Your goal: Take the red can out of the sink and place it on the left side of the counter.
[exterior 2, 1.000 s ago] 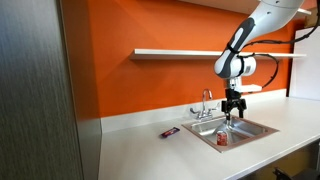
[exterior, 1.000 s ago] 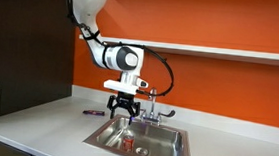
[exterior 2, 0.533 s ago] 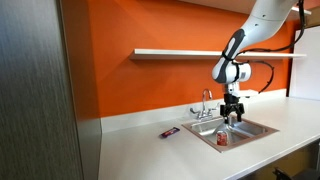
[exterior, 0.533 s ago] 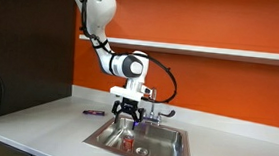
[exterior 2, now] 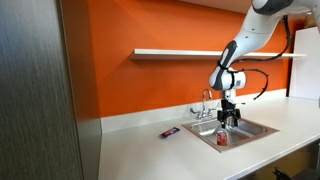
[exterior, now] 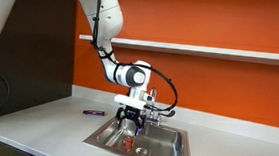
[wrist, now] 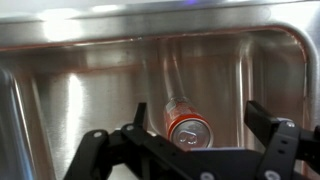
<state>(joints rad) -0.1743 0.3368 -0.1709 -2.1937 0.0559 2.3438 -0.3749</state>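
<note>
The red can (wrist: 186, 122) stands in the steel sink (wrist: 90, 70); the wrist view looks down on its silvery top. It also shows in both exterior views (exterior: 126, 142) (exterior 2: 222, 140) on the basin floor. My gripper (wrist: 192, 128) is open, with one finger on each side of the can and not touching it. In both exterior views the gripper (exterior: 129, 123) (exterior 2: 229, 120) hangs over the sink (exterior: 159, 150) (exterior 2: 248, 131), just above the can. The grey-white counter (exterior: 45, 129) (exterior 2: 150, 152) runs along the orange wall.
A small flat purple object (exterior: 95, 113) (exterior 2: 169, 132) lies on the counter beside the sink. The chrome faucet (exterior: 155, 113) (exterior 2: 204, 105) stands at the sink's back edge, close to my gripper. A white shelf (exterior: 222, 51) runs along the wall above.
My arm has lowered the gripper toward the sink and shifted it slightly along the basin, closer over the can. The can has not moved.
</note>
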